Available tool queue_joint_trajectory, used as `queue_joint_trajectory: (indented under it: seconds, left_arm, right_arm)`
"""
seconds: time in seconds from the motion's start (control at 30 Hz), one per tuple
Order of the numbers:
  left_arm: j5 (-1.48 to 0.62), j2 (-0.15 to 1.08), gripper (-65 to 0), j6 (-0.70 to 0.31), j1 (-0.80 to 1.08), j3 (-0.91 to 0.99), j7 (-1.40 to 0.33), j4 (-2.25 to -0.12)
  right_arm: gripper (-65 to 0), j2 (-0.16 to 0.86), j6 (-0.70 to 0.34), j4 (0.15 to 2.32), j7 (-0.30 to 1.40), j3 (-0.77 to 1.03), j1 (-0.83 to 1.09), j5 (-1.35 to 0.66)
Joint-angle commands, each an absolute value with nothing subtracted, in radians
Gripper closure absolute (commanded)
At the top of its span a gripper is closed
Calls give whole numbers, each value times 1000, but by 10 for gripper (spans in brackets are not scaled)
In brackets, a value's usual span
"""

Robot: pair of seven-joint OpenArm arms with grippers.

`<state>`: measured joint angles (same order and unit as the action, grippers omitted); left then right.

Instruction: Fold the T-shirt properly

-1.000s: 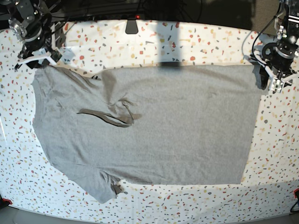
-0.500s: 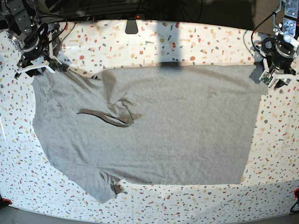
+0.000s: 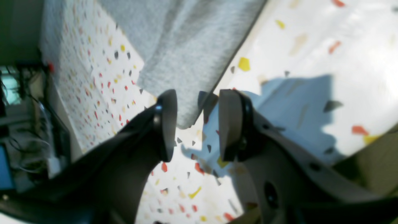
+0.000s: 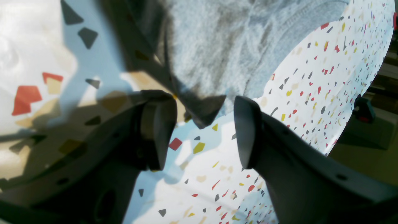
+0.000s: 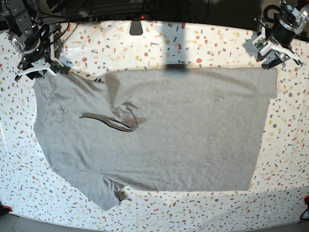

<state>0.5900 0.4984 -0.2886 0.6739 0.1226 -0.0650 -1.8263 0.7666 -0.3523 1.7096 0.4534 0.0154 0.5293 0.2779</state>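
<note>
The light grey T-shirt (image 5: pixel 159 125) lies on the speckled table (image 5: pixel 203 43) with its far side and far sleeve folded in over its body, plain side up, collar (image 5: pixel 111 122) to the left and hem to the right. My left gripper (image 5: pixel 276 50) is open just above the shirt's far right hem corner. In the left wrist view the left gripper (image 3: pixel 197 124) is open, with that shirt corner (image 3: pixel 186 62) just beyond the fingertips, not held. My right gripper (image 5: pixel 35 69) is open at the shirt's far left edge. In the right wrist view the right gripper (image 4: pixel 202 133) is open, with grey cloth (image 4: pixel 236 43) just ahead.
A black mount (image 5: pixel 136 27) sits at the table's back edge, with dark cables behind it. A small red piece (image 5: pixel 305 200) is at the right front edge. A sleeve (image 5: pixel 112 195) reaches near the front edge.
My left gripper has moved up and away from the right hem corner, which now lies flat and uncovered. The right gripper has barely shifted. The shirt is otherwise unchanged.
</note>
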Motion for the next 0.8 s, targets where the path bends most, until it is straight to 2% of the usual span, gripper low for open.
queue_joint_trajectory:
  seconds: [0.0,0.5,0.77]
  left_arm:
    - [599,513,-222,-266,661,130,-52,-1830]
    - [680,513,-221,-266,564,51,-67,-1683]
    - [681,513,-208,-266,464,51,-96,-1515]
  right_arm:
    - [-334,784,-344,1720,466,26,527,277]
    - [-334,784,-341,1720,521,26,526,277]
    - [-334,784,-337,1720,528,26,526,278]
